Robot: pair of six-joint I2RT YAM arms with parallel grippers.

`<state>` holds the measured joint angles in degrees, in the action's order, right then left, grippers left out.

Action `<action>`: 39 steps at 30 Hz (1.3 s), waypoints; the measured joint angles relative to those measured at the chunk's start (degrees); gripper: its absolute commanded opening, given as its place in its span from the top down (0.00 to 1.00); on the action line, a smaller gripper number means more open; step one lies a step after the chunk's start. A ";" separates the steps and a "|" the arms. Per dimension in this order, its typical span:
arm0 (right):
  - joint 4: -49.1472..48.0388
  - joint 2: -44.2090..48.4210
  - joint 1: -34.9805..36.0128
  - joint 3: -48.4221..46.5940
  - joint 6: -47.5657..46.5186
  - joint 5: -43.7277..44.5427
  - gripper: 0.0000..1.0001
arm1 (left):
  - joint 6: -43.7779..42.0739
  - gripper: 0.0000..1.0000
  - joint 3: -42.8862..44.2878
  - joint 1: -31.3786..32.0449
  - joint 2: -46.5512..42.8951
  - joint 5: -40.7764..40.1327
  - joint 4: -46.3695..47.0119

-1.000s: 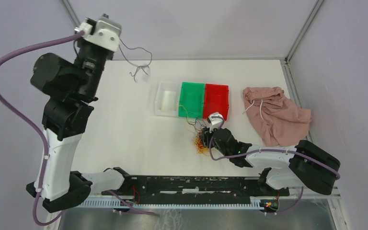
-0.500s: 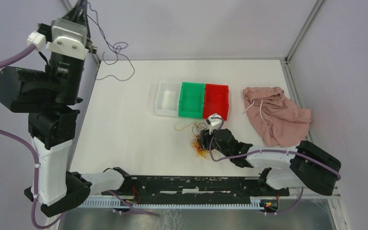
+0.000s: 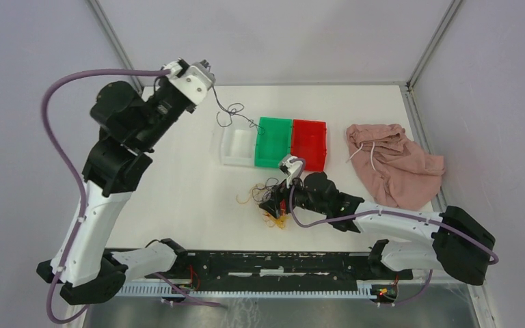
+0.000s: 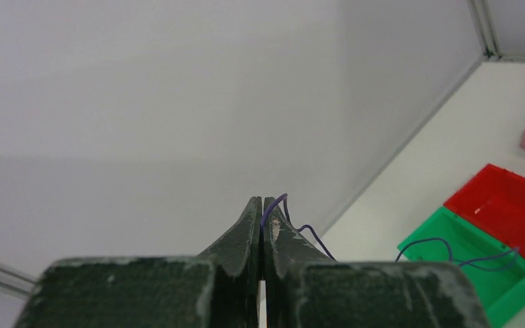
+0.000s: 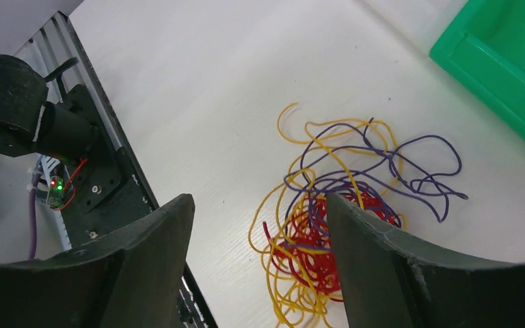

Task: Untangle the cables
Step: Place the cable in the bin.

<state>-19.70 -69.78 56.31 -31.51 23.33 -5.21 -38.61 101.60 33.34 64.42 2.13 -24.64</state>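
Left gripper (image 4: 263, 205) is clamped on one purple cable (image 4: 321, 244) — raised near the far-left corner of the table (image 3: 178, 184), strand trailing to the green bin (image 4: 472, 263). Right gripper (image 5: 256, 212) — jaws apart — hovers over the tangled cables (image 5: 328, 232) near the table's near edge.

Bright, even, diffuse light fills every view, and the white worktop (image 3: 178, 184) is nearly washed out, with only faint, soft shadows on it. Close to the lens, the left gripper (image 4: 263, 205) and right gripper (image 5: 258, 201) look dark and soft-edged, while the cables (image 5: 314, 232) lie sharp and in focus.
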 measured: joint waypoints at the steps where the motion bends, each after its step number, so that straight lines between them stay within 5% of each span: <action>1: 0.57 0.26 0.04 0.00 0.11 -0.22 0.18 | 0.00 0.97 -1.99 0.00 -0.07 0.00 -0.07; 13: 5.75 9.84 -1.90 -0.15 2.19 5.40 0.15 | 1.14 0.97 -8.59 0.00 4.90 -0.09 1.18; 39: 15.13 10.84 -10.71 -7.13 4.94 9.73 0.20 | 1.05 0.97 -12.46 -1.36 14.14 -0.52 8.35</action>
<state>-4.58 -58.94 45.60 -38.63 28.27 4.51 -37.56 89.14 31.99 78.56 1.61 -16.29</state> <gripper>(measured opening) 0.810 0.050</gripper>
